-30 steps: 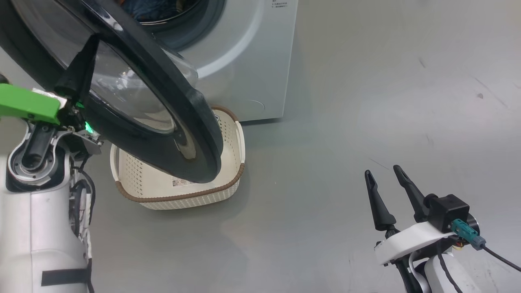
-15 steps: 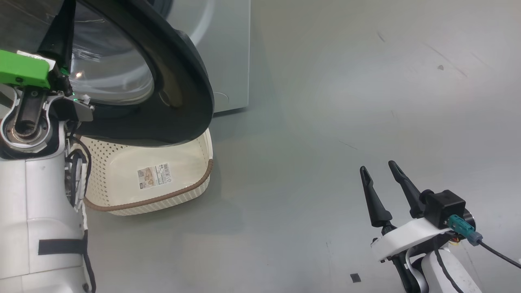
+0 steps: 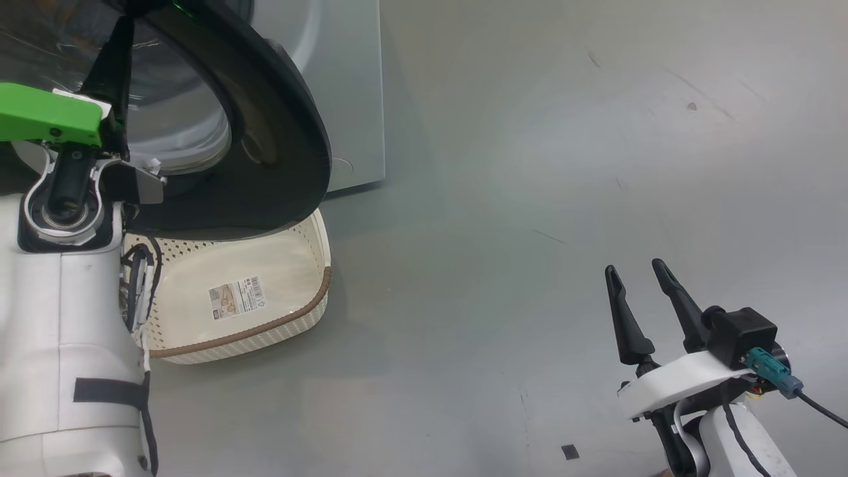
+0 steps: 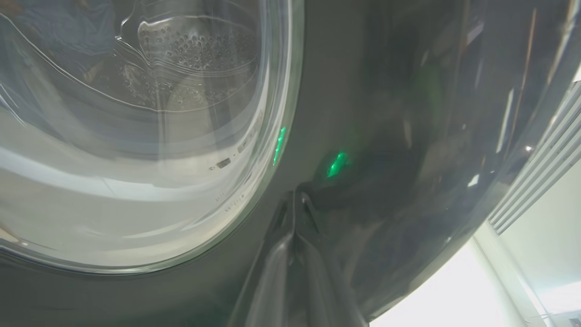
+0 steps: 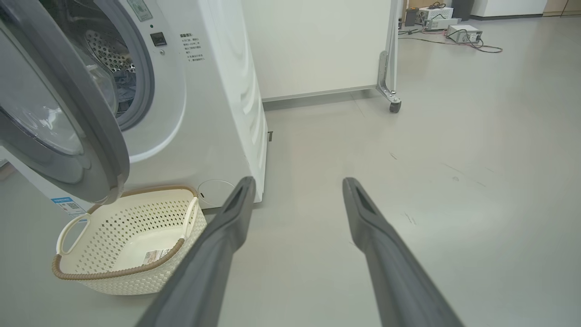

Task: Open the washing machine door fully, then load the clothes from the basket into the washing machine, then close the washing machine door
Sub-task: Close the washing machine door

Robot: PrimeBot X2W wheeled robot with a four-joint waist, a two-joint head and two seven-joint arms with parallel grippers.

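Observation:
The washing machine door [image 3: 285,152] stands partly open over the basket, its black rim and glass bowl also showing in the right wrist view [image 5: 97,136]. My left gripper [image 3: 124,33] is shut, holding nothing, its closed fingertips [image 4: 295,213] resting against the door's glossy black rim [image 4: 363,113]. The basket [image 3: 265,328] sits on the floor before the washing machine [image 3: 351,99], showing just a label sticker [image 3: 236,298] on its bottom. Blue fabric [image 5: 126,93], likely the clothes, lies inside the drum. My right gripper [image 3: 633,268] hangs open over bare floor at the lower right.
The grey floor [image 3: 530,199] stretches to the right of the machine. A white partition on castors [image 5: 317,45] stands behind the machine [image 5: 218,104], with boxes and cables [image 5: 458,34] on the floor far back. The basket [image 5: 113,274] lies left of my right fingers.
The head camera has shifted, so everything sits further left. The door, with my left gripper against it, has swung closer to the machine, uncovering the basket's bottom. The right gripper stays open.

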